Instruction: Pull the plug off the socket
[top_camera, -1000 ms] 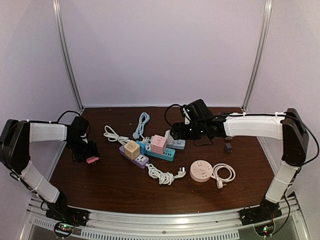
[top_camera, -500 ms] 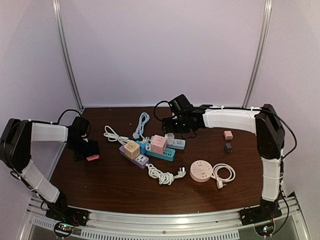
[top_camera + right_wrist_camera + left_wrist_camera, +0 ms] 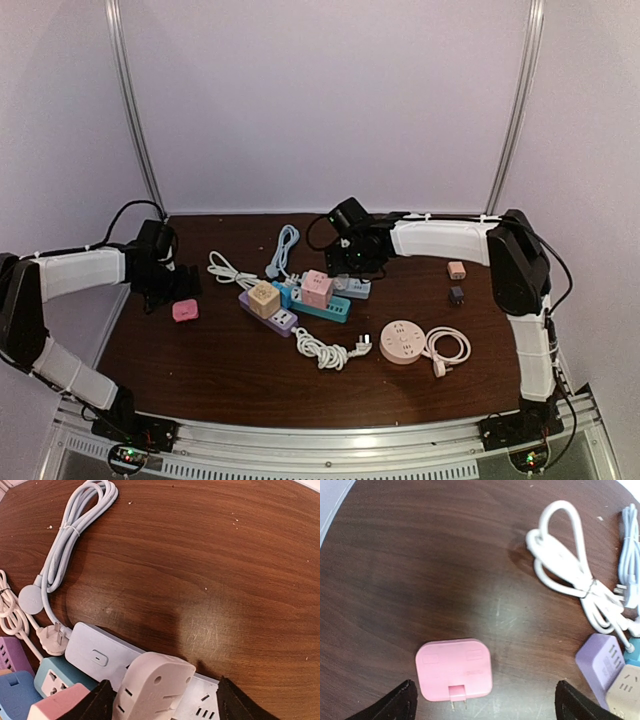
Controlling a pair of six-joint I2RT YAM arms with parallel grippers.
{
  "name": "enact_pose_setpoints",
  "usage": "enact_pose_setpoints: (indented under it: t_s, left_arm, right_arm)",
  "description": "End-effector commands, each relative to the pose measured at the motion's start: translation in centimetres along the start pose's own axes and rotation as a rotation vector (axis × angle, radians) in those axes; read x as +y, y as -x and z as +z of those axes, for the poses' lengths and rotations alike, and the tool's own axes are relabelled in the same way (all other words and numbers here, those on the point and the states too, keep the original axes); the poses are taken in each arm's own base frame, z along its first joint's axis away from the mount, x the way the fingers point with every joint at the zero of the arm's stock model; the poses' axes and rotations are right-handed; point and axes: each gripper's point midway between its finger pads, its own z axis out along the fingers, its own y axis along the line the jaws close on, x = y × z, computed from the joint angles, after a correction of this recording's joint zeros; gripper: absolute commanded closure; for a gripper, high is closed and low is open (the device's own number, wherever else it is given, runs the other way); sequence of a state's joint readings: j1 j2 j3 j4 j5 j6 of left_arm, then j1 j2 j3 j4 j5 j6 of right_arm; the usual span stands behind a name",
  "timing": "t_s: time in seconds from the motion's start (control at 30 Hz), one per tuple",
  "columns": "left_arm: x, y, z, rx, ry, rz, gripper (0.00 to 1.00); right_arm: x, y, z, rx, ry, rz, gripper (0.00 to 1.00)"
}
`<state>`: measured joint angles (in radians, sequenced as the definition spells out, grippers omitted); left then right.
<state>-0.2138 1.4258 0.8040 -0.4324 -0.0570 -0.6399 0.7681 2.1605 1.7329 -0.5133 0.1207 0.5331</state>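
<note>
A cream plug (image 3: 155, 685) stands in the pale blue socket strip (image 3: 95, 652), seen from above as plug (image 3: 340, 277) and strip (image 3: 357, 289). My right gripper (image 3: 165, 702) is open, one finger on each side of that plug. Its left finger sits close to the plug and its right finger stands apart. From above, the right gripper (image 3: 350, 262) hovers over the strip's end. A flat pink plug (image 3: 454, 670) lies loose on the table, prongs toward the camera. My left gripper (image 3: 485, 707) is open wide above it and holds nothing; the top view shows the gripper (image 3: 165, 285) just behind the pink plug (image 3: 185, 311).
A teal strip with a pink cube (image 3: 317, 288) and a purple strip with a yellow cube (image 3: 264, 298) lie beside the blue one. Coiled cables (image 3: 320, 350) (image 3: 283, 250) (image 3: 228, 268), a round pink socket (image 3: 403, 341) and two small adapters (image 3: 456, 268) (image 3: 456, 294) are scattered around.
My left gripper opened and let go of the pink plug, which now lies on the table. My right arm came down lower over the pale blue strip.
</note>
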Motion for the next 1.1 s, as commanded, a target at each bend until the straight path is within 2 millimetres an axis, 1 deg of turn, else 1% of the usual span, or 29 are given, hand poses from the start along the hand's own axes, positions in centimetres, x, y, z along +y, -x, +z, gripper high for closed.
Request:
enact_pose_setpoints:
  t_s: [0.0,0.17,0.23,0.37,0.43,0.53,0.63,0.8,0.9,1.07]
  left_arm:
    - [-3.0,2.6,-3.4,-0.108,-0.047,0.08,0.03]
    - [-6.4,3.1,-5.7,-0.148,-0.113,0.145,0.03]
    - [-7.7,3.2,-6.4,-0.155,-0.143,0.161,0.03]
    - [-9.6,3.2,-7.4,-0.167,-0.185,0.184,0.03]
    - [-10.4,3.1,-7.7,-0.168,-0.204,0.194,0.03]
    - [-11.6,2.9,-7.9,-0.164,-0.224,0.207,0.03]
    - [-12.8,2.6,-7.9,-0.158,-0.239,0.226,0.03]
    - [-14.7,2.2,-7.7,-0.15,-0.276,0.244,0.03]
    - [-15.7,2.0,-7.6,-0.144,-0.285,0.261,0.03]
    - [-17.1,1.7,-7.6,-0.14,-0.309,0.277,0.03]
  right_arm:
    - [-1.0,-0.1,-0.7,0.004,-0.049,0.002,0.34]
    - [-1.3,-0.4,-1.3,-0.004,-0.045,0.015,0.5]
    - [-1.4,-0.4,-1.5,-0.002,-0.048,0.016,0.57]
    - [-1.9,-0.7,-1.6,0.004,-0.064,0.019,0.66]
    - [-2.1,-1.0,-1.7,0.009,-0.068,0.025,0.66]
    - [-1.8,-1.2,-1.7,0.011,-0.045,0.036,0.66]
    - [-2.0,-1.7,-1.5,0.03,-0.05,0.042,0.67]
    - [-2.3,-2.1,-1.5,0.036,-0.048,0.051,0.67]
    - [-2.1,-2.5,-1.3,0.05,-0.038,0.055,0.66]
    - [-2.5,-3.2,-1.4,0.057,-0.037,0.064,0.66]
